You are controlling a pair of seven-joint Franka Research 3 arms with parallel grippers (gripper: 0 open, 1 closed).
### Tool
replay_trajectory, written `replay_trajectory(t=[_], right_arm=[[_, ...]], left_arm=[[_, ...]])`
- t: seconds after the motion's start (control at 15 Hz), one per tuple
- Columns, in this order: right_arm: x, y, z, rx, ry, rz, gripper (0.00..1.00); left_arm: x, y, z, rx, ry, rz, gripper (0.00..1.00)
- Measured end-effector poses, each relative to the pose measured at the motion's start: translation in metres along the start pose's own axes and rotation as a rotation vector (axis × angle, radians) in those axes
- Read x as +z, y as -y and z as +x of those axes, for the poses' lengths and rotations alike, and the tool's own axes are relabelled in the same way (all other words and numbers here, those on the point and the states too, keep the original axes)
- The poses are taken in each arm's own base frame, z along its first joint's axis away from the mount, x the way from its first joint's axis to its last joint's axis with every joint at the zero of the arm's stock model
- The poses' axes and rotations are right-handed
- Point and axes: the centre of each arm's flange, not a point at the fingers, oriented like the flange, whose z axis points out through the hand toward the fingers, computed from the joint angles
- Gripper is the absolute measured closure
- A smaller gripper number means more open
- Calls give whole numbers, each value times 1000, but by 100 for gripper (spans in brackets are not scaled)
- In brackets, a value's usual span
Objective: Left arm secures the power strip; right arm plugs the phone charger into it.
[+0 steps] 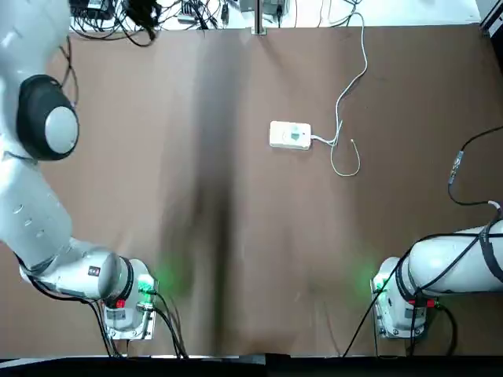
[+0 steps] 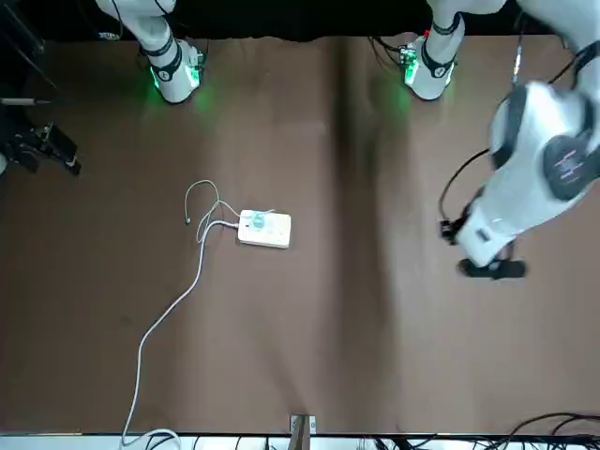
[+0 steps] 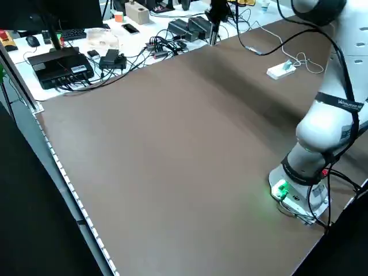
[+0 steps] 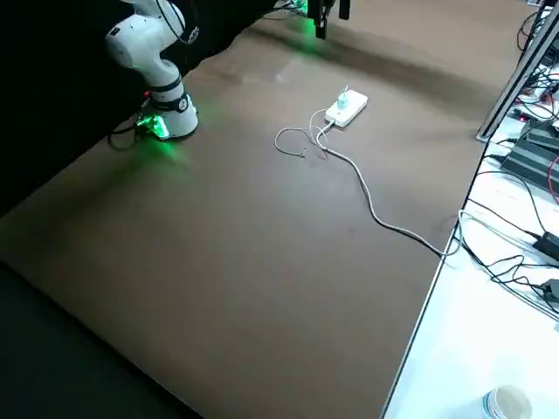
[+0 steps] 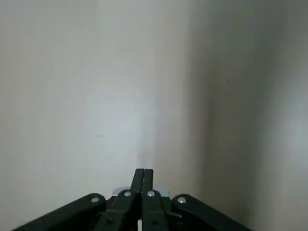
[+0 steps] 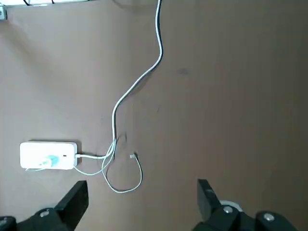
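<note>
- Brown and broad, the table (image 1: 259, 236) spreads beneath both arms; beyond its far edge, a white desk (image 4: 476, 349) carries tangled black cables (image 3: 164, 46) and a white cup (image 4: 507, 403).
- The power strip (image 1: 290, 135) lies flat in the table's far half, a little right of the middle, touched by neither gripper.
- Its thick white cord (image 1: 340, 98) leaves the end facing the right edge and runs over the far edge.
- The phone charger (image 6: 49, 161), a teal-grey plug head, is on the strip's upper face; whether its prongs are seated, I can't tell.
- The charger's thin cable (image 6: 126, 192) loops beside the cord, its loose end on the table.
- The left gripper (image 5: 144, 171) hovers toward the far left corner, fingers together.
- The right gripper (image 6: 143, 192) hangs raised toward the right edge, fingers wide apart, nothing between them.
</note>
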Motion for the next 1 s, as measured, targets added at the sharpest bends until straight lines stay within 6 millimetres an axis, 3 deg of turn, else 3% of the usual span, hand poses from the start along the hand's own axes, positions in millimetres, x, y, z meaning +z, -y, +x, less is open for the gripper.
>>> replay_trajectory(t=[0.13, 0.33, 0.53, 0.6, 0.8, 0.93, 1.0], right_arm=[[0, -3, 0, 5, 0, -2, 0], [0, -10, 1, 17, -1, -3, 0], [0, -11, 1, 20, -1, -4, 0], [0, -12, 1, 21, -1, -4, 0], [0, -15, 2, 26, -1, -5, 0], [0, -14, 2, 25, 1, -5, 0], [1, -15, 2, 26, 2, -5, 0]], left_arm=[[-22, 22, -11, -29, 5, 4, 99], [-40, 36, -25, -49, 22, 8, 99], [-83, 61, -44, -86, -39, -2, 99], [-98, 66, -52, -93, -59, -4, 94], [-120, 70, -67, -97, -91, -10, 68], [-125, 71, -70, -67, -100, -9, 37], [-125, 73, -70, -57, -102, -9, 33]])
